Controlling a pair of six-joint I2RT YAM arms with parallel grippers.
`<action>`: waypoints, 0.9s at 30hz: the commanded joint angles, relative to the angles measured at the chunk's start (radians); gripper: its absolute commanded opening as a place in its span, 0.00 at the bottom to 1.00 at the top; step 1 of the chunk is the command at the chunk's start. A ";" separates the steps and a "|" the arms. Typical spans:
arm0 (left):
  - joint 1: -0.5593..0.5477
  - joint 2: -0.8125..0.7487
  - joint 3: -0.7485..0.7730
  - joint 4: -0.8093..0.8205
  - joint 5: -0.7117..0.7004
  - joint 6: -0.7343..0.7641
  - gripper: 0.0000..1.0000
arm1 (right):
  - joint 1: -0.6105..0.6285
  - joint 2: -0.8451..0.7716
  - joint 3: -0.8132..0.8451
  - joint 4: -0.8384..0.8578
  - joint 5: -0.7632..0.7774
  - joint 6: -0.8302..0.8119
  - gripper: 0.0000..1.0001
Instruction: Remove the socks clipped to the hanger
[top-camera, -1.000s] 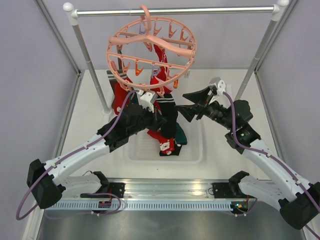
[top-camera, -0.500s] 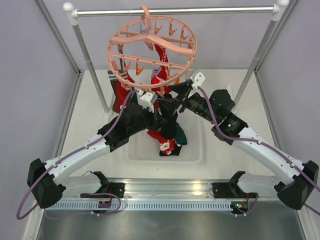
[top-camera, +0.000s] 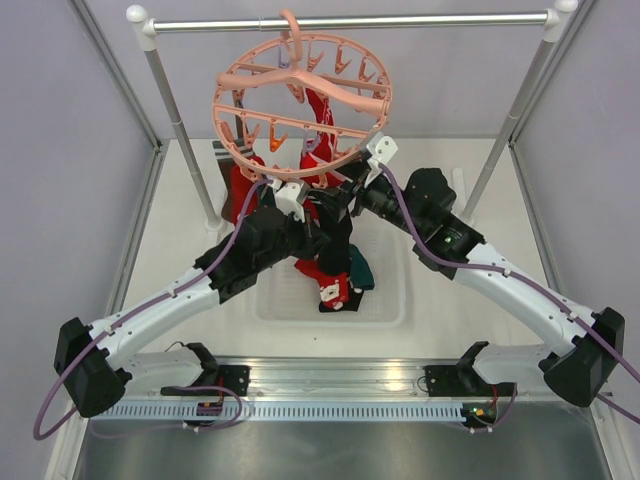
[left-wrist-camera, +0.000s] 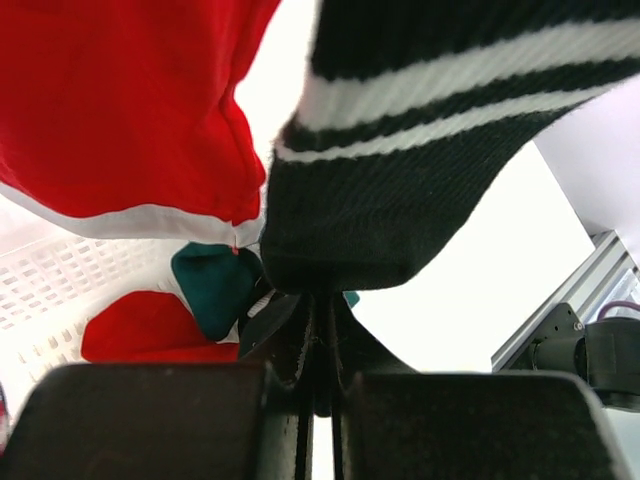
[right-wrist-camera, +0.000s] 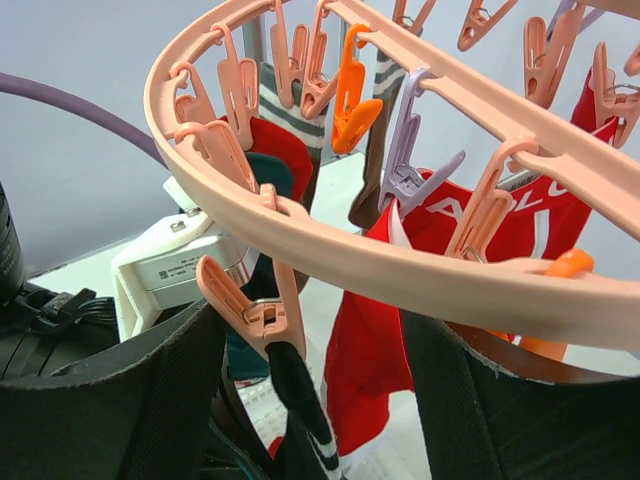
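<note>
The salmon-pink hanger (top-camera: 300, 100) hangs from the rail; its ring fills the right wrist view (right-wrist-camera: 420, 260). A black sock with white stripes (top-camera: 338, 235) hangs from a pink clip (right-wrist-camera: 255, 310) on the near rim. My left gripper (top-camera: 322, 240) is shut on this sock's lower part (left-wrist-camera: 400, 130), pinching the fabric (left-wrist-camera: 320, 320). My right gripper (top-camera: 342, 200) is open, its jaws either side of that clip and sock (right-wrist-camera: 305, 420). Red socks (top-camera: 243, 185) hang clipped behind it, and show in the wrist views (right-wrist-camera: 410, 340) (left-wrist-camera: 130, 110).
A white basket (top-camera: 390, 300) lies on the table under the hanger, holding red and teal socks (top-camera: 340, 285) (left-wrist-camera: 215, 285). The grey metal rail (top-camera: 400, 20) and its two posts frame the back. Many clips dangle free on the ring (right-wrist-camera: 350, 100).
My right arm has swung left and up to the hanger's near rim, bringing its open jaws around the clip on the black sock. The left arm has stayed put, still gripping the sock.
</note>
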 joint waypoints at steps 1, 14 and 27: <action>-0.010 -0.014 0.024 -0.007 0.017 -0.005 0.02 | 0.003 0.018 0.060 0.041 -0.008 -0.010 0.73; -0.008 -0.017 0.021 -0.027 -0.014 -0.011 0.02 | 0.003 0.024 0.068 0.081 -0.028 0.022 0.67; -0.010 -0.006 0.030 -0.061 -0.045 -0.029 0.02 | 0.003 0.021 0.060 0.112 -0.039 0.030 0.69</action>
